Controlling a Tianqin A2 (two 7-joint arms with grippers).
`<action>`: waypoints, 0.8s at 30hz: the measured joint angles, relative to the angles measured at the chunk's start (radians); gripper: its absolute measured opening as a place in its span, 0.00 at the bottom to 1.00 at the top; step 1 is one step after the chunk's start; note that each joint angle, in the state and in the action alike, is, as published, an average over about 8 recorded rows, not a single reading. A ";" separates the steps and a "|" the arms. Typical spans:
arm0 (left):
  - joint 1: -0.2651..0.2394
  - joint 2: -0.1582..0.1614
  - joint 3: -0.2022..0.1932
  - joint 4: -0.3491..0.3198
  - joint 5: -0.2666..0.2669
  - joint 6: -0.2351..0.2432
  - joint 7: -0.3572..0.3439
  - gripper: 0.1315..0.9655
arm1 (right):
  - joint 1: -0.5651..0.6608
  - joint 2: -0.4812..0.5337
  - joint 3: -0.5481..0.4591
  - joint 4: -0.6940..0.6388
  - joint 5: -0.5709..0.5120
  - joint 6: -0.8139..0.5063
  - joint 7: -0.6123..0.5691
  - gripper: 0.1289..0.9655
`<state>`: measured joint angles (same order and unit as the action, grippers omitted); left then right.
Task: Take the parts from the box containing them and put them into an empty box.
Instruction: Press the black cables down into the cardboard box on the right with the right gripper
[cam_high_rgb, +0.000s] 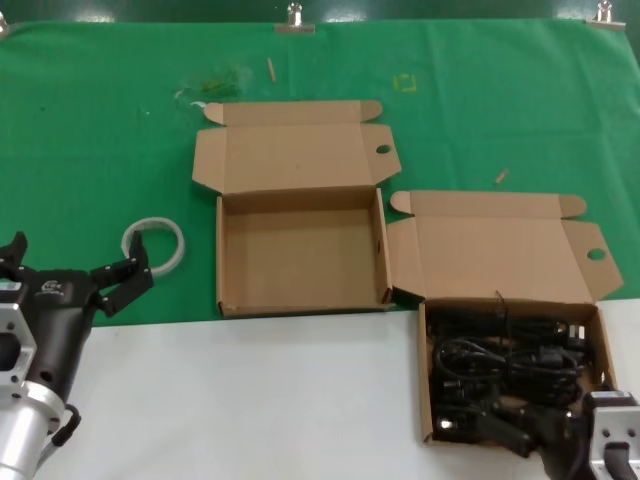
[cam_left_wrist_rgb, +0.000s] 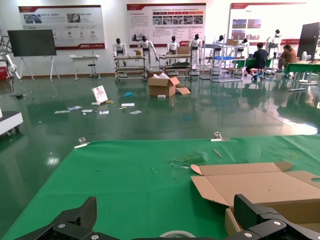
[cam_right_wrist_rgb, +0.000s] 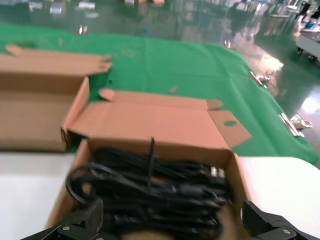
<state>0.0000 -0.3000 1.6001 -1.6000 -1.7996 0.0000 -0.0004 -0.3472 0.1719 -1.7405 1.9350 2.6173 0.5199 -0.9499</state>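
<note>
Cardboard box of black cables (cam_high_rgb: 512, 372) sits at your right, right end effector (cam_right_wrist_rgb: 165, 225) spread wide just over its near edge, gripping nothing; empty box (cam_high_rgb: 300, 250) lies centre; left end effector (cam_high_rgb: 75, 265) hangs open beside it.

Bright, even overhead light (floor glare), blurred right wrist view.

both boxes (cam_high_rgb: 300, 255) (cam_high_rgb: 500, 250): matt brown corrugated cardboard. parts (cam_high_rgb: 505, 365): black cables, slight sheen. tabletop (cam_high_rgb: 250, 400): smooth white, partly under matt green cloth (cam_high_rgb: 100, 150).
</note>
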 joint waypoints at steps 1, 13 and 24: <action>0.000 0.000 0.000 0.000 0.000 0.000 0.000 1.00 | -0.007 0.000 0.010 0.011 0.021 0.011 -0.034 1.00; 0.000 0.000 0.000 0.000 0.000 0.000 0.000 1.00 | -0.024 0.000 0.078 0.080 0.130 0.134 -0.363 1.00; 0.000 0.000 0.000 0.000 0.000 0.000 0.000 1.00 | 0.062 0.000 0.102 0.054 0.135 0.182 -0.538 1.00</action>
<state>0.0000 -0.3000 1.6001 -1.6000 -1.7996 0.0000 -0.0004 -0.2856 0.1719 -1.6388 1.9895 2.7527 0.7021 -1.4878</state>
